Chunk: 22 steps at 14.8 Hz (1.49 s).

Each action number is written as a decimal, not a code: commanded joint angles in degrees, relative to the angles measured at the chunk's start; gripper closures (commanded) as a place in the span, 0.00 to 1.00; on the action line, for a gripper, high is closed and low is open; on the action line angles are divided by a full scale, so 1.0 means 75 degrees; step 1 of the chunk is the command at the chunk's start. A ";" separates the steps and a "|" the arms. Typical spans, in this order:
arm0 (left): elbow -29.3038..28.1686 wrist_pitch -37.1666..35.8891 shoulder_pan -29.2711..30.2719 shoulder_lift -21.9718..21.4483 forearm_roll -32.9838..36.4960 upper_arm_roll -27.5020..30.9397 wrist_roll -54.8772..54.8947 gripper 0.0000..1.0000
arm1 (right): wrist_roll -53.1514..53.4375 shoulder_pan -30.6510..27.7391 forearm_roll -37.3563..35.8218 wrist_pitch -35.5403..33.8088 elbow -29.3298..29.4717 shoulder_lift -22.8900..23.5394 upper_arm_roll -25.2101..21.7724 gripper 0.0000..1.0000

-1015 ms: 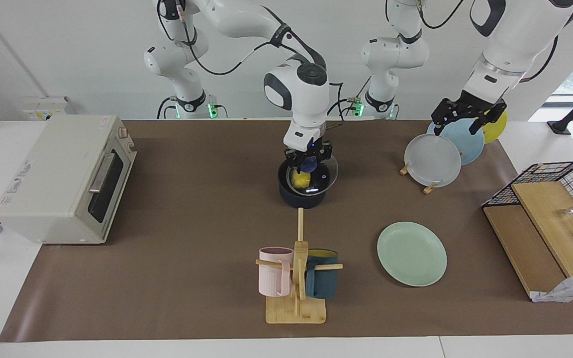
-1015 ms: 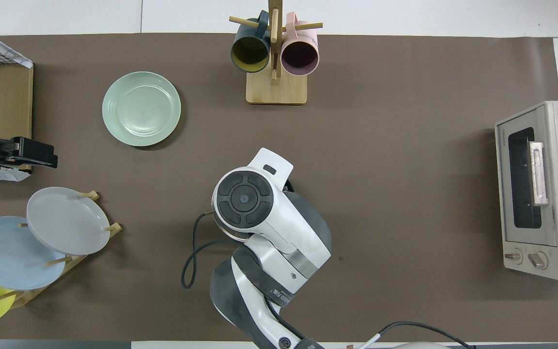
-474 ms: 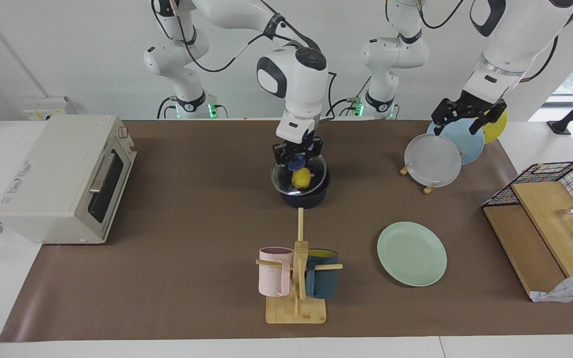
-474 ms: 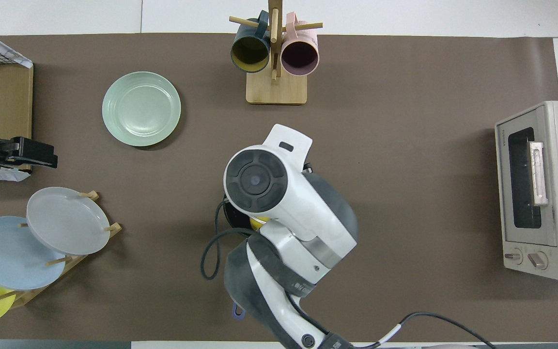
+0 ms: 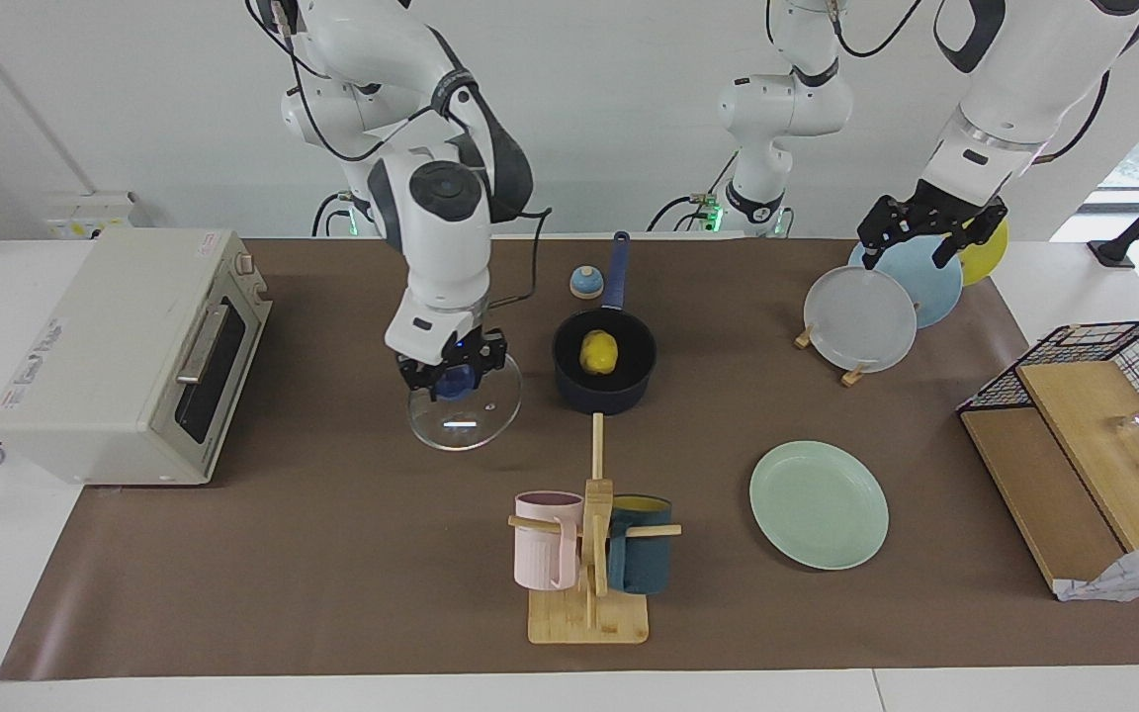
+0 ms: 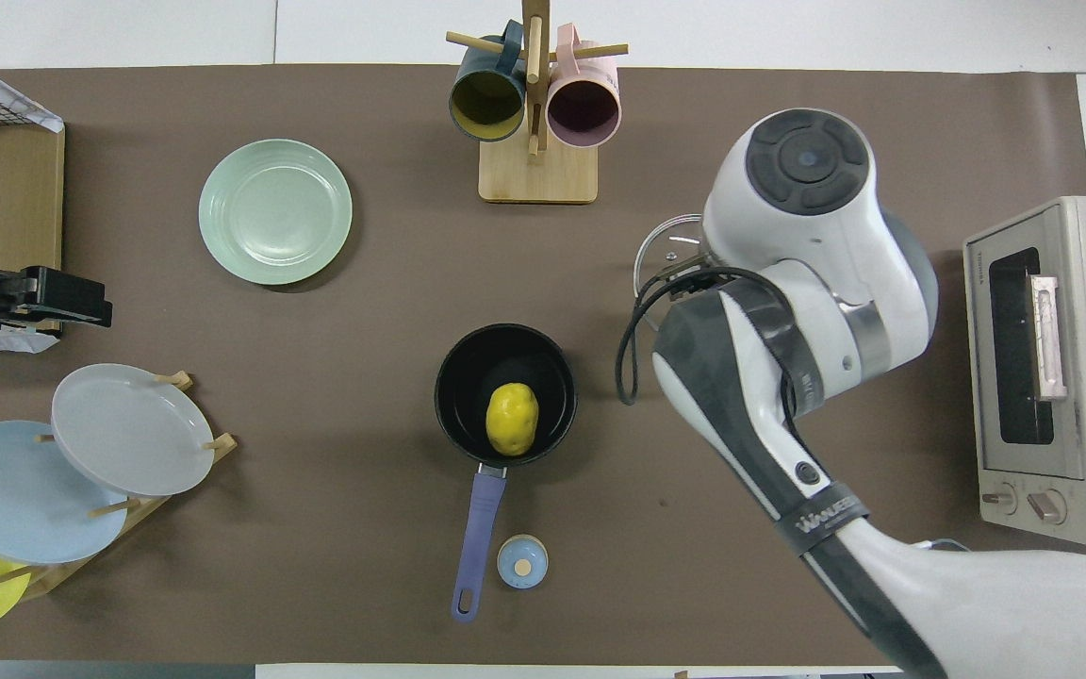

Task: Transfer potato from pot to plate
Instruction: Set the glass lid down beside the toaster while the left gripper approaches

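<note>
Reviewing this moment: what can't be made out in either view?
- Right gripper and the blue knob of the glass lid: in the overhead view the arm's own wrist covers them; only the lid's rim shows.
- Whether the lid rests on the mat or hangs just above it: unclear in the facing view.
- Left gripper: cut off by the overhead view's edge.
- Yellow plate: mostly hidden by the left gripper and the light blue plate.
</note>
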 commanded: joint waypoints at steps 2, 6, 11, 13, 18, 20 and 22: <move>-0.0085 -0.0007 -0.0004 -0.0099 0.0099 0.0017 -0.0072 0.00 | -0.1346 -0.1118 -0.0062 0.1406 -0.1492 -0.0522 0.0104 1.00; -0.0085 -0.0007 -0.0004 -0.0099 0.0099 0.0017 -0.0072 0.00 | -0.1712 -0.1646 -0.0285 0.2499 -0.2328 -0.0512 0.0092 1.00; -0.0085 -0.0019 -0.0063 -0.0099 0.0099 0.0006 -0.0072 0.00 | -0.1677 -0.1718 -0.0285 0.2641 -0.2480 -0.0324 0.0104 0.29; -0.0085 -0.0030 -0.0004 -0.0099 0.0099 0.0017 -0.0095 0.00 | -0.1642 -0.1718 -0.0285 0.2607 -0.2445 -0.0324 0.0104 0.00; -0.0551 -0.0148 -0.0121 -0.0344 0.0099 -0.0041 -0.0095 0.00 | -0.1630 -0.1671 -0.0145 0.1801 -0.1990 -0.0675 0.0128 0.00; -0.0822 -0.0101 -0.0482 -0.0496 0.0099 -0.0053 -0.0130 0.00 | -0.1514 -0.1636 0.0077 0.1029 -0.1452 -0.0804 0.0151 0.00; -0.1150 -0.0008 -0.0741 -0.0672 0.0099 -0.0053 -0.0468 0.00 | -0.1326 -0.1659 0.0218 0.0255 -0.0947 -0.0979 0.0151 0.00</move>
